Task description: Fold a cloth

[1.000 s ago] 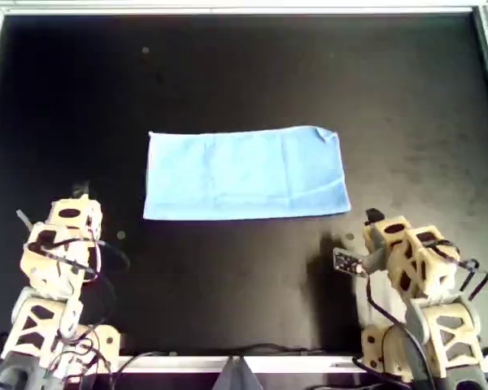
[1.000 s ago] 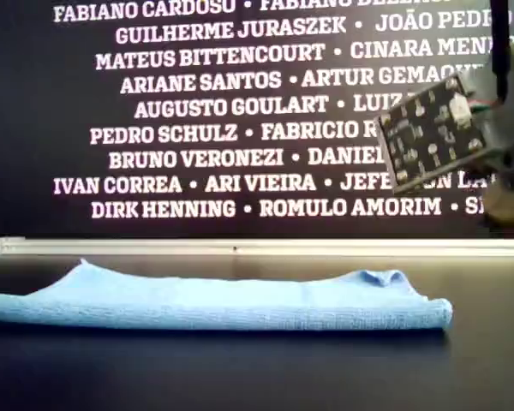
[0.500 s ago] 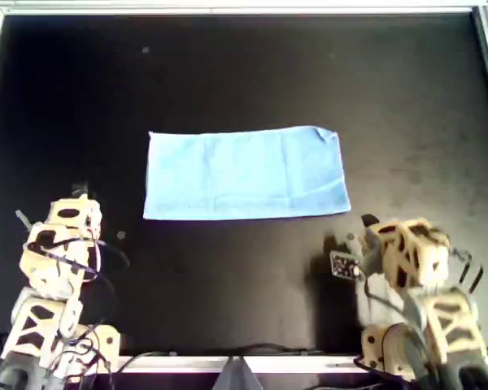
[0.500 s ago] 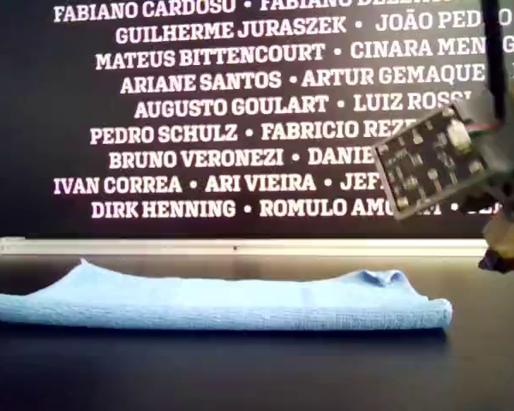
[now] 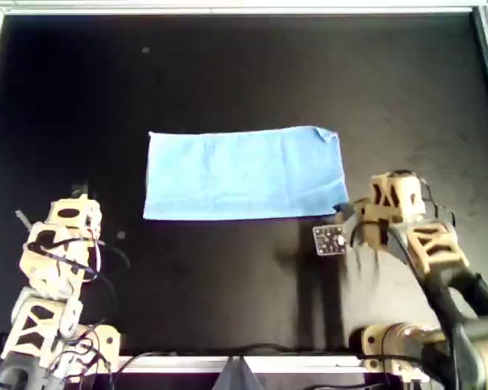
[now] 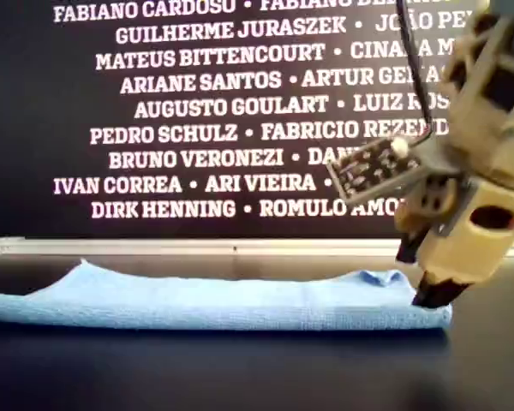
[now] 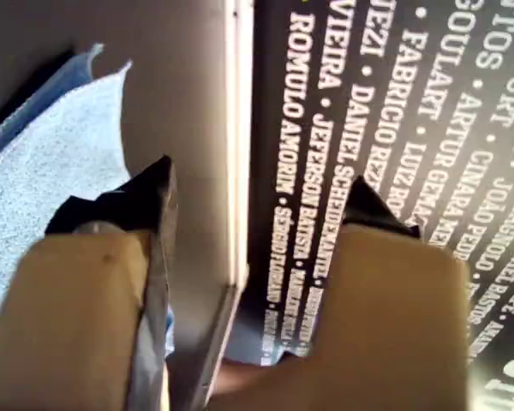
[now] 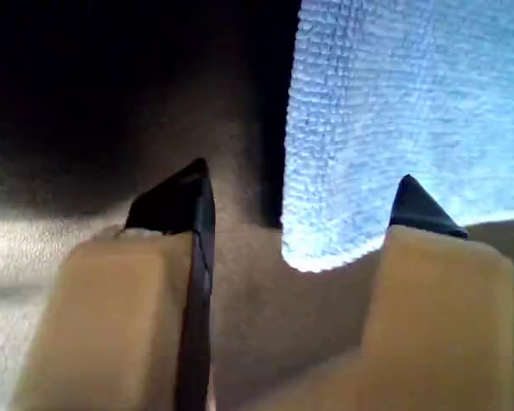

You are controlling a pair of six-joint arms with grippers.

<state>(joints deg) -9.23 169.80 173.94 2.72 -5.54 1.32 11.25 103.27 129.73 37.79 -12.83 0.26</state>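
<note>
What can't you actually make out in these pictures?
- Cloth: its layers and underside. The overhead view shows only the top, the exterior view only the front edge.
- Whether my second gripper touches the cloth: the second wrist view is blurred, and the arm covers that corner in the exterior view.
- Wall names: cut off at the exterior view's right by the arm.

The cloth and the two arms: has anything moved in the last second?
My second gripper moved from near the table's front edge up to the cloth's corner at the overhead view's lower right, jaws open astride that corner, nothing gripped yet. The cloth, folded in half, and my first gripper stayed put.
</note>
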